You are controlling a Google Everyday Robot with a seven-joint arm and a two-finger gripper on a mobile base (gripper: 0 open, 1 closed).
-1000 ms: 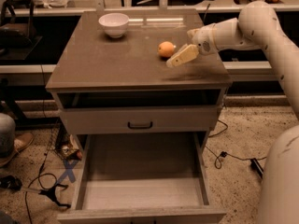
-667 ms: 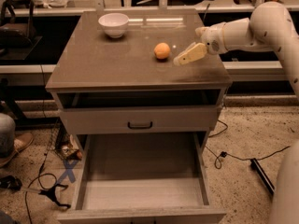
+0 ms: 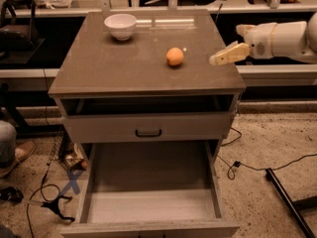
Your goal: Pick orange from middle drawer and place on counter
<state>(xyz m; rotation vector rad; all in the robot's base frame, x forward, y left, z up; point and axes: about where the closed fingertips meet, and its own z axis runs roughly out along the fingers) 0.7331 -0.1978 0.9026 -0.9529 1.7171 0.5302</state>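
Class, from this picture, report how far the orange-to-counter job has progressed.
Done: the orange rests on the counter; the middle drawer lies open with no orange inside. In hand: nothing; the gripper hovers beside the counter's right edge, apart from the orange. Left: apparently nothing.

dim overhead light, glare at rear of counter (image 3: 124, 66); gripper (image 3: 216, 60) pale at its r edge.

One orange (image 3: 174, 56) sits on the counter (image 3: 99, 68), and one white bowl (image 3: 120, 26) stands near the counter's far left corner. Below the counter are two drawers: one shallow drawer (image 3: 109, 129) and one middle drawer (image 3: 148, 207), pulled open. One gripper (image 3: 220, 58) hovers at the counter's right edge.
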